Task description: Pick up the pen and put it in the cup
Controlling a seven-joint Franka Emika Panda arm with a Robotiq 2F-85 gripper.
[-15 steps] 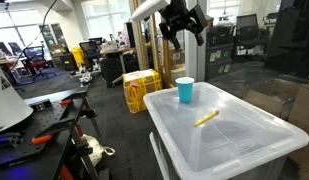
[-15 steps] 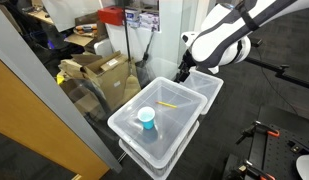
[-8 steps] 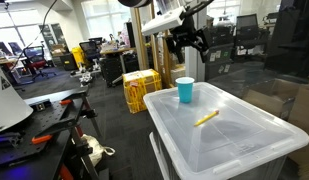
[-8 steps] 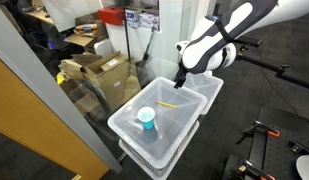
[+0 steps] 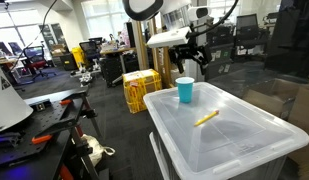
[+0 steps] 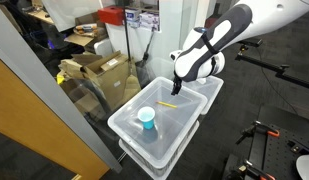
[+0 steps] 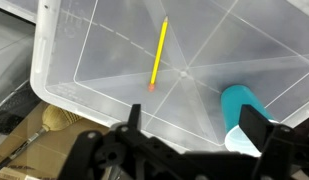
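Observation:
The thin yellow pen (image 5: 206, 118) lies flat on the clear lid of a plastic bin (image 5: 229, 140); it also shows in an exterior view (image 6: 167, 104) and in the wrist view (image 7: 158, 55). The light blue cup (image 5: 184, 91) stands upright on the lid near a corner, seen too in an exterior view (image 6: 146, 119) and the wrist view (image 7: 242, 113). My gripper (image 5: 191, 60) hangs open and empty above the lid, over the cup and pen; it also shows in an exterior view (image 6: 177, 88) and the wrist view (image 7: 191, 123).
A yellow crate (image 5: 140, 90) stands on the floor behind the bin. Cardboard boxes (image 6: 99, 73) sit beside the bin. A workbench with tools (image 5: 34, 115) is to one side, office chairs farther back.
The gripper has come down and moved across toward the bin lid, closer to the pen and cup. Pen and cup have not moved.

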